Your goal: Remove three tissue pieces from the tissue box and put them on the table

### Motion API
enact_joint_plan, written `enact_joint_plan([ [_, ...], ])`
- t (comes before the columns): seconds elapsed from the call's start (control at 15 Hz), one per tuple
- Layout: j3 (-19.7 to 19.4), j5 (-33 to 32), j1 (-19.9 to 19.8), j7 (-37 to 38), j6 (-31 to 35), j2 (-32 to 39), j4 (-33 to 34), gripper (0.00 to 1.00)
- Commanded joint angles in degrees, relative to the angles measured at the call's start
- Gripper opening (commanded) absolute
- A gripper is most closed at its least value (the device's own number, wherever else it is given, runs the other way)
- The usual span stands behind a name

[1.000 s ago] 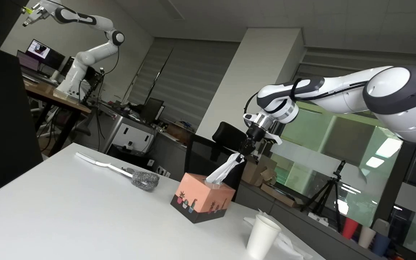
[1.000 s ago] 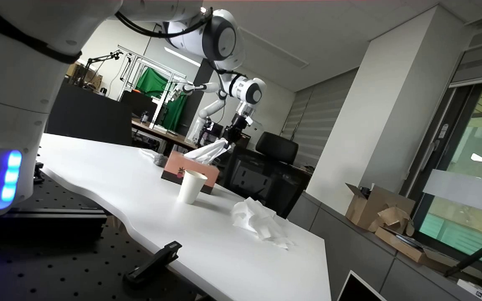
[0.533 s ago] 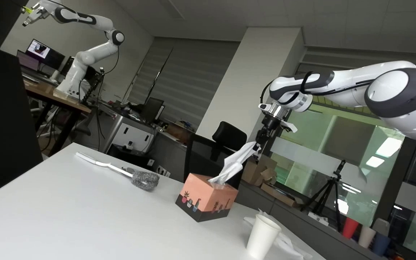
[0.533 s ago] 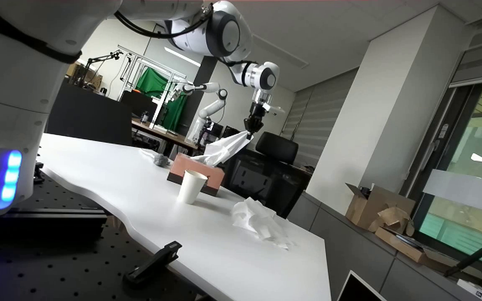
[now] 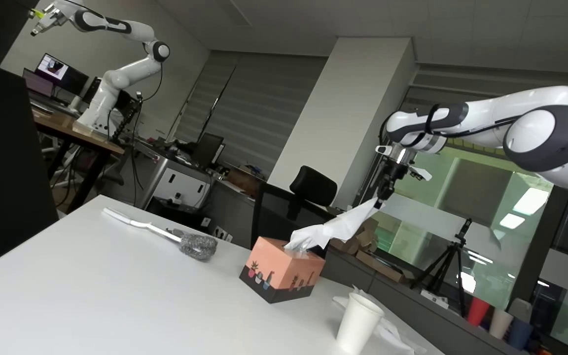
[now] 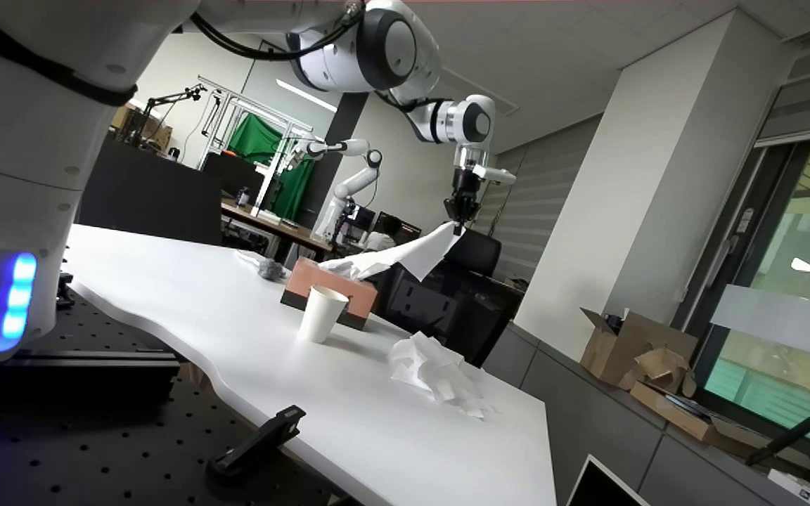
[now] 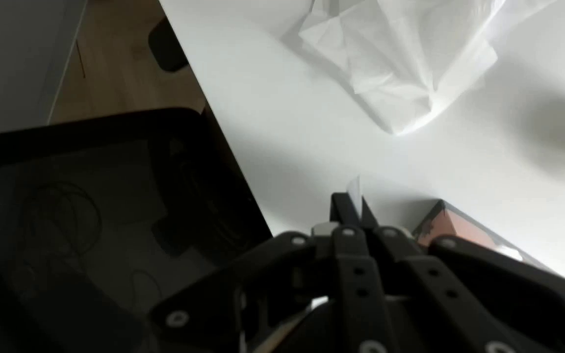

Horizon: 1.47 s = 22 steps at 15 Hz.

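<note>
I observe the end effector (image 7: 354,205) clamped on a tissue (image 5: 341,227); below it, to one side, the tissue box (image 5: 281,270) may tip if the tissue snags inside.

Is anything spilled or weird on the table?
Nothing looks spilled or broken. The cup stands upright. The crumpled tissues lie in a messy heap on the table, but that seems to fit the job.

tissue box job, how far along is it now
Done: a tissue heap lies on the table, its sheets too bunched to count. In hand: the closed jaws pinch another tissue, stretched from the tissue box. Left: probably freeing it and laying it down; whether more follow is unclear.
</note>
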Motion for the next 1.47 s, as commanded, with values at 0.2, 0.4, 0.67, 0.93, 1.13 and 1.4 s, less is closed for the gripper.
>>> enact_joint_plan([
  [0.2,-6.68,-4.81,-2.15,2.52,-1.80,5.32,2.64,0.00],
  [0.4,-9.64,-7.13,-2.97,1.56,-5.27,8.32,2.98,0.00],
  [0.67,-7.61,-15.92,-5.28,-0.99,-15.82,11.44,4.82,0.00],
  [0.93,-7.35,-19.84,-5.59,-3.65,-22.02,13.34,5.99,0.00],
  [1.13,-7.52,-22.40,-4.67,-6.22,-24.11,14.79,7.07,0.00],
  [1.4,-7.17,-23.84,-2.91,-9.23,-25.55,17.20,8.22,0.00],
])
